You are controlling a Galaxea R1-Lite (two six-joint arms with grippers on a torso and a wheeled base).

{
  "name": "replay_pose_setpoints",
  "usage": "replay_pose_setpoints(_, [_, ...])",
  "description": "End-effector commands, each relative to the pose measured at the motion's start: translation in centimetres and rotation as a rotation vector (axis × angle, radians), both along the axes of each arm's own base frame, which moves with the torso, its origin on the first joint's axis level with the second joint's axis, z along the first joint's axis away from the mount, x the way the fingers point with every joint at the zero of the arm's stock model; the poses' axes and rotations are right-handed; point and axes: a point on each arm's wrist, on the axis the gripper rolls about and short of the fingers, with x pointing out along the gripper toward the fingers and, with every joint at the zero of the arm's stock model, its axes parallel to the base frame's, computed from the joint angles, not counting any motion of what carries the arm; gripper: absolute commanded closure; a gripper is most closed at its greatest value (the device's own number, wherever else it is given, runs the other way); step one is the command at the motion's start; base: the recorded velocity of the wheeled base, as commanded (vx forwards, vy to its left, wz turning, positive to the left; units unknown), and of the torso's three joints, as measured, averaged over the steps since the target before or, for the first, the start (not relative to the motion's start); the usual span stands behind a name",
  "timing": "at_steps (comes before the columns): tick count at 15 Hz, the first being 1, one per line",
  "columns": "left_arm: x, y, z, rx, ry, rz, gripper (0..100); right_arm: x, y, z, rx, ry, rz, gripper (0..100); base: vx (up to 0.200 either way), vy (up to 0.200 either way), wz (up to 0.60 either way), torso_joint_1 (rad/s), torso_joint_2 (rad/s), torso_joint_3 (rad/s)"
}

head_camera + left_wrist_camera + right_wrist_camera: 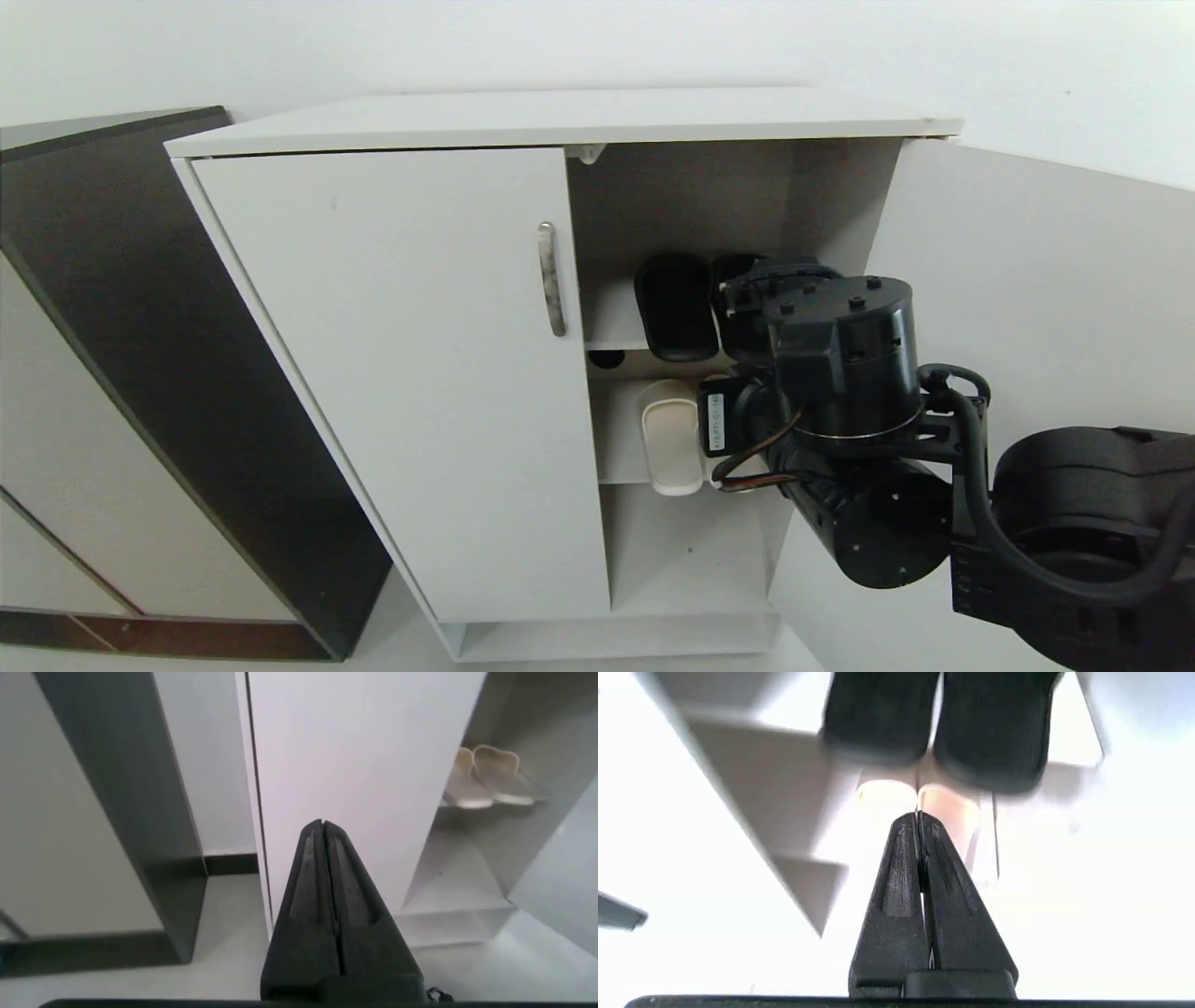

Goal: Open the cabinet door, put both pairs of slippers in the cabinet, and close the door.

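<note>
The white cabinet [560,117] has its left door [401,373] closed and its right door [1027,280] swung wide. A black pair of slippers [674,308] lies on the upper shelf, and a cream pair [670,443] on the shelf below. My right arm [840,373] hangs in front of the open compartment. Its gripper [920,819] is shut with nothing in it, pointing at the shelves just below the black slippers [929,714], with the cream slippers [878,793] behind the tips. My left gripper [322,826] is shut and empty, low before the closed door [364,756], with the cream slippers [491,775] off to one side.
A metal handle [552,280] runs down the closed door's inner edge. A dark tall panel [140,327] stands against the wall left of the cabinet. The bottom shelf [686,551] holds nothing. Pale floor [234,924] lies before the cabinet.
</note>
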Motion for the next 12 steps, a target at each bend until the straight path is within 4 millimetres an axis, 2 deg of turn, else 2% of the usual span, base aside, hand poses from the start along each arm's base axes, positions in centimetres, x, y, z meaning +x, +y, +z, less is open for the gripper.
replay_pose_setpoints(1, [0.00, 0.00, 0.01, 0.000, -0.001, -0.001, 100, 0.02, -0.01, -0.25, -0.006, 0.004, 0.001, 100, -0.200, 0.000, 0.00, -0.002, 0.00, 0.002])
replay_pose_setpoints(9, [0.00, 0.00, 0.01, 0.000, -0.001, -0.001, 100, 0.48, -0.35, -0.95, -0.022, 0.004, -0.012, 100, -0.200, 0.000, 0.00, 0.001, 0.00, 0.004])
replay_pose_setpoints(12, [0.00, 0.00, 0.01, 0.000, -0.001, -0.001, 100, 0.48, -0.35, -0.95, -0.022, 0.004, -0.012, 100, 0.000, 0.000, 0.00, 0.000, 0.00, 0.000])
